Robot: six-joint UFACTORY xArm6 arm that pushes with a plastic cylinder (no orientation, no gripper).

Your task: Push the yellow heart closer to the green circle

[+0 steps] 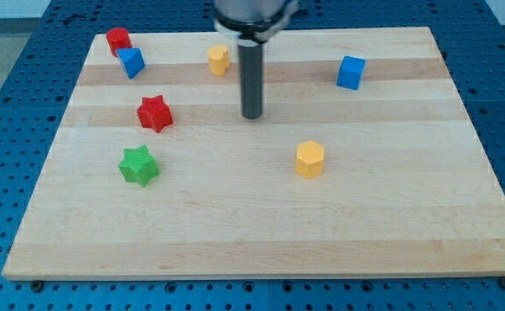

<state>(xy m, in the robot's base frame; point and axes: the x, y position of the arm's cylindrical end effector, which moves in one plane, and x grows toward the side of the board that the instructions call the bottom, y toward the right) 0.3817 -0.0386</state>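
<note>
Nearest the view's bottom, the pale wooden desk [261, 242] shows smooth lengthwise grain, set on a blue perforated base [10, 52]. No claw is fitted — only a straight dark rod holding nothing, and my tip [252, 116] rests on bare wood, touching no block. Up and just left of the tip sits the small yellow heart [219, 60], apart from it. Down and right of the tip lies a yellow hexagonal block [310, 160]. Left of the tip is a red star [155, 113]; lower left, a green star [138, 165] — no green circle is visible. Far up-left, a red block [118, 41] touches a blue block [131, 62]. Up-right stands a blue cube [350, 72]
</note>
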